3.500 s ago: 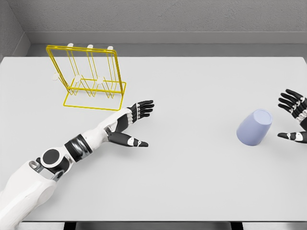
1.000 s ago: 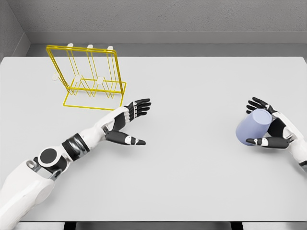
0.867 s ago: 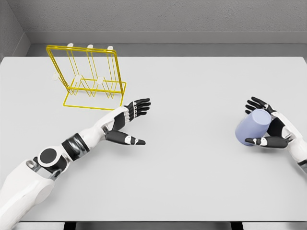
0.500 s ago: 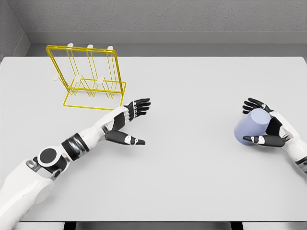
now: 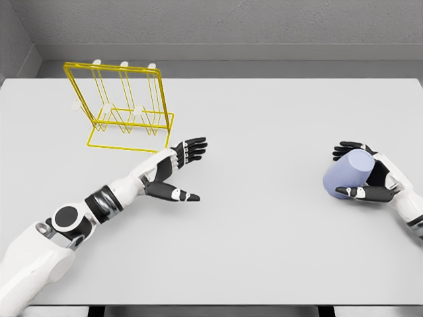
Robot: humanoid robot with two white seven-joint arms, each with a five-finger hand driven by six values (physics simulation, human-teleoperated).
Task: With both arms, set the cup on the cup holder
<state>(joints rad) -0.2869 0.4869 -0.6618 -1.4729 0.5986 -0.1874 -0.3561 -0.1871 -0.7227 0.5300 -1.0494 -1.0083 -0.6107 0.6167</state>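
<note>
A lavender cup stands upright on the white table at the right. My right hand is wrapped around it, fingers over its far side and thumb across its near side. The yellow wire cup holder stands at the far left of the table, with pale pegs along its frame. My left hand hovers open over the table's middle left, just in front of and right of the holder, palm turned toward the cup, holding nothing.
The white table stops short of a grey back wall. Between my two hands lies a wide stretch of bare tabletop. The table's near edge runs along the bottom of the view.
Since 3.5 s ago my right hand moved in from the right and closed around the cup. Over the last second its fingers curled tighter; the left hand barely shifted.
</note>
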